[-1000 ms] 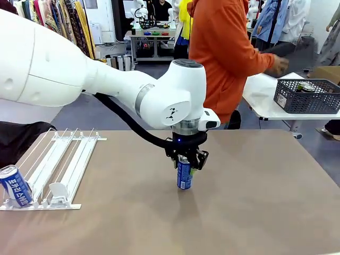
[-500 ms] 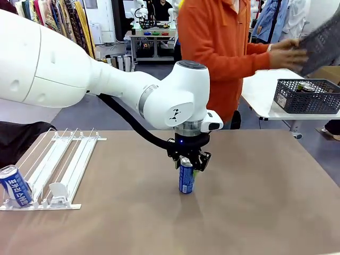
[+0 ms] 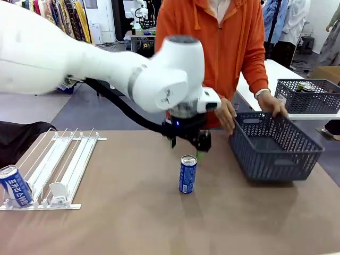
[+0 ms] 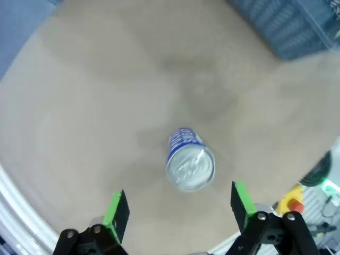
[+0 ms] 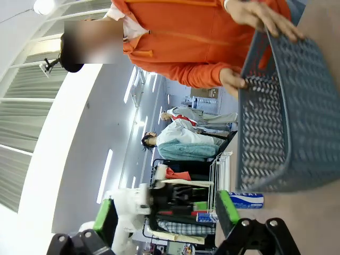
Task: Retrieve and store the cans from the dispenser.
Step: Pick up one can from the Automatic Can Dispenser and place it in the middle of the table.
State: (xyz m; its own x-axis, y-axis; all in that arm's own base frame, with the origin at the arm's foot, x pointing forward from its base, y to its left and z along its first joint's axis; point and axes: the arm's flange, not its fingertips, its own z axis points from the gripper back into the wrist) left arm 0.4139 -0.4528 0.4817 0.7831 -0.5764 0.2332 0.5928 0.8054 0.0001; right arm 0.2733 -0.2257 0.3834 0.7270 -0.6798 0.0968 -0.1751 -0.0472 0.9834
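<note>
Rails of the white dispenser run from the near left corner of the tabletop toward its far edge. A racked can, blue with white lettering, leans against the front lip in the leftmost lane, close to the near edge.

Around the middle of the tabletop a standing can of the same blue kind sits upright on its base, silver top up. The left gripper hangs just above it without touching. In the left wrist view the left gripper has its green pads spread wide, with the standing can below and between them, touched by neither.

The right gripper also has its pads well apart, with nothing between them.

Farther back, toward the far right corner of the tabletop, rests a blue-grey basket. A person in an orange top stands at the far edge with one hand on the basket's left rim and the other hand on its far rim. The basket looks empty as far as its inside shows.

Beyond the person, a second basket stands on a white side table, with what looks like a can top showing inside.
</note>
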